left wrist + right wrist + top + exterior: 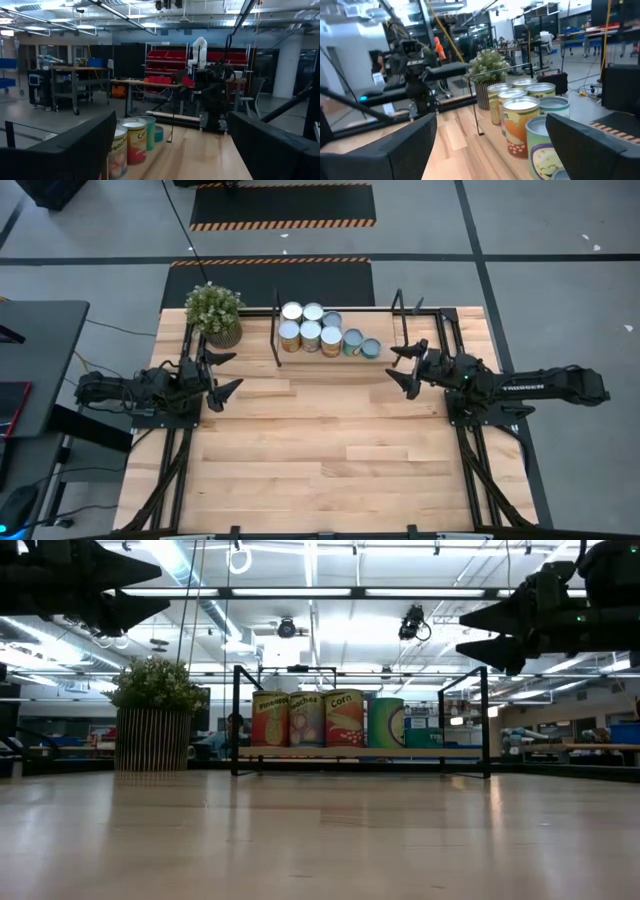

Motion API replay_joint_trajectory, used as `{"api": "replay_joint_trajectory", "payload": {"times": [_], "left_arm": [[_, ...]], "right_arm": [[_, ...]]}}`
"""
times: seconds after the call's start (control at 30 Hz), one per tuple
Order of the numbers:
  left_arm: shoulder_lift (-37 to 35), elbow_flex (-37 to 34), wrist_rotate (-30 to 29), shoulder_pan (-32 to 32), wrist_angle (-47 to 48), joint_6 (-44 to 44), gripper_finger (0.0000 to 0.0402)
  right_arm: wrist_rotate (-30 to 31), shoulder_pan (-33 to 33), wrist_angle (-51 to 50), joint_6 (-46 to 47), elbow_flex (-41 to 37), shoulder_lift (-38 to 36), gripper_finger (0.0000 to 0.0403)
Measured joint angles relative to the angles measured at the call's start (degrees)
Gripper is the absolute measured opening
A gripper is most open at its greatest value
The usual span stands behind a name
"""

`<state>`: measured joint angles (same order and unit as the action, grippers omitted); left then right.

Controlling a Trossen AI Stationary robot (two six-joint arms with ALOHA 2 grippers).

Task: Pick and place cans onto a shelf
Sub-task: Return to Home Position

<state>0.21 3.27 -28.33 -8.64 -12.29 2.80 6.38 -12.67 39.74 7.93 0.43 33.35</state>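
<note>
Several cans [320, 332] stand upright on their bases on the shelf [385, 330], a low light-wood board between black upright frames at the table's far side. They show as a row in the low view [330, 718], tan-labelled at the left and teal at the right. My left gripper [222, 374] hovers open and empty at the table's left, above the wood. My right gripper [407, 367] hovers open and empty at the right, near the shelf's right frame. The cans also show in the left wrist view [131, 141] and the right wrist view [522, 120].
A potted green plant [214, 314] stands at the far left, just left of the shelf's left frame [277, 330]. The wide wooden tabletop [320, 450] stretches toward the near edge. Black rails run along both table sides.
</note>
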Motion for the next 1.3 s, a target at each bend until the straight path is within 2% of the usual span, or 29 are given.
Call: {"api": "replay_joint_trajectory", "payload": {"times": [0.37, 0.7, 1.3], "left_arm": [[0.0, 0.0, 1.1, 0.0, 1.3, -1.1, 0.0387], [0.1, 0.0, 1.2, 0.0, 0.2, -14.1, 0.0387], [0.1, 0.0, 1.2, 0.0, 0.2, -14.2, 0.0387]], "right_arm": [[1.5, -0.5, -1.5, 5.4, 0.1, -4.2, 0.0381], [1.5, -0.5, -1.7, 5.4, 0.1, -4.1, 0.0382], [1.5, -0.5, -1.7, 5.4, 0.1, -4.1, 0.0382]]}}
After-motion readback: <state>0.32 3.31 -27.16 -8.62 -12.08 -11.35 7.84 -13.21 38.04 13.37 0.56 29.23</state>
